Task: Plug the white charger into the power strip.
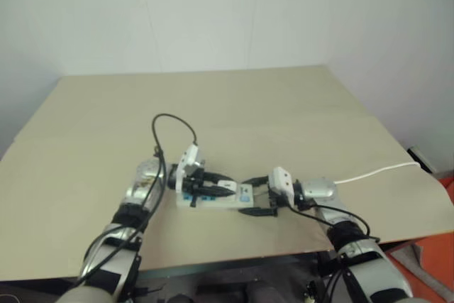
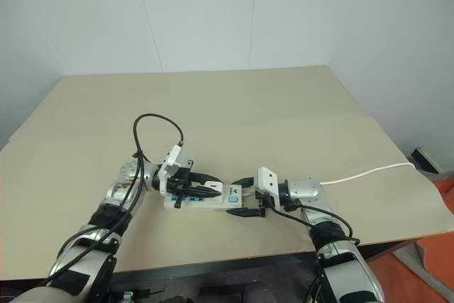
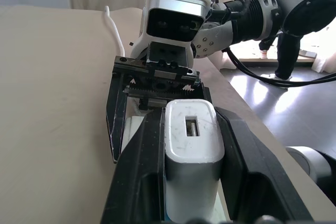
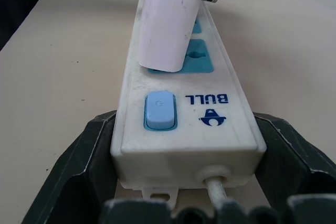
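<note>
The charger (image 3: 192, 145), a small white block with a slot in its end face, is pinched between the two black fingers (image 3: 139, 171) of the left gripper (image 1: 216, 188) and held tilted over the strip (image 4: 186, 114), its lower end meeting the strip at the blue socket next to the switch (image 4: 159, 109); whether its prongs have entered cannot be told. The strip lies flat on the table (image 1: 234, 104) close to the near edge, roughly midway along it, with its long axis parallel to that edge. Its switch end, carrying the blue switch and a printed logo, faces the right gripper (image 1: 261, 196), whose fingers (image 4: 86, 156) stand spread on either side of that end, close against its side walls. A thin white cord (image 1: 376, 172) leaves this end, passes along the right arm and runs toward the table's right edge. A black cable (image 1: 170, 122) loops above the left wrist.
</note>
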